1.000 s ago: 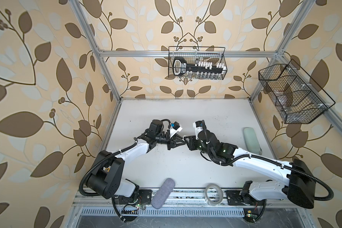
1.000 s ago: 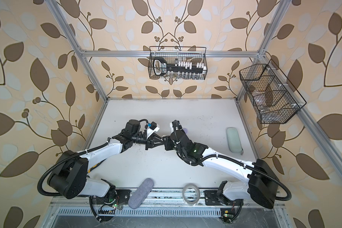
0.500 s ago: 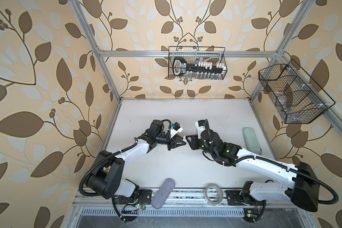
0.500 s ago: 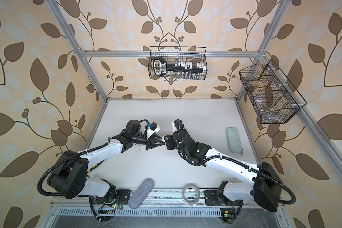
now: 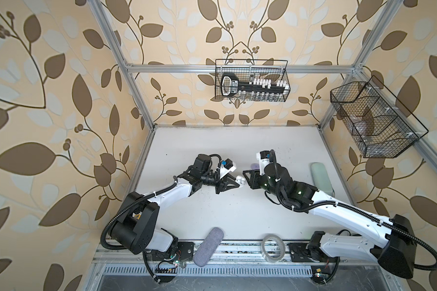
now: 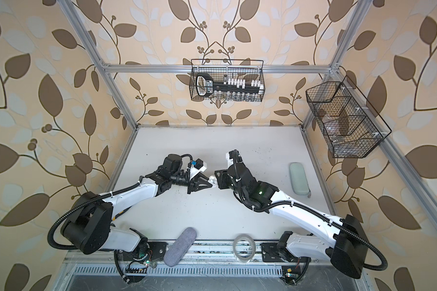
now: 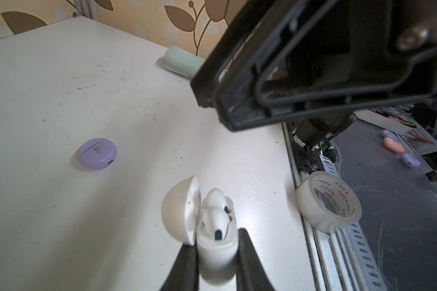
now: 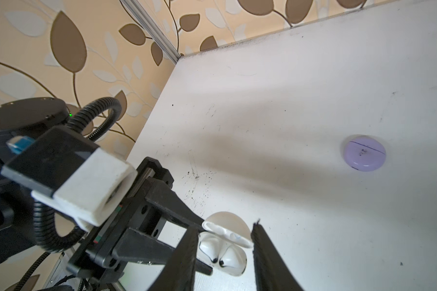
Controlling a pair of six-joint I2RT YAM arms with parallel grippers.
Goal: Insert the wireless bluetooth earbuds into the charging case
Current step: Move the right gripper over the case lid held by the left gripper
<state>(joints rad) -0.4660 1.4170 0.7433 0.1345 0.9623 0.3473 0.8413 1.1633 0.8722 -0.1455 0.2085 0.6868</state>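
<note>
Jaws on left arm [image 5: 171,192] grip white case [image 7: 216,245], right arm [image 5: 343,211] opposite, parted

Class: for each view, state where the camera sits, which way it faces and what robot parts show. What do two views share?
Top views: above the front edge, facing down on the table; both arms whole.
Left wrist: on the left arm, facing along the left gripper at the white case.
Right wrist: on the right arm, facing past the right gripper at that case.
Wrist views share the lilac case.
</note>
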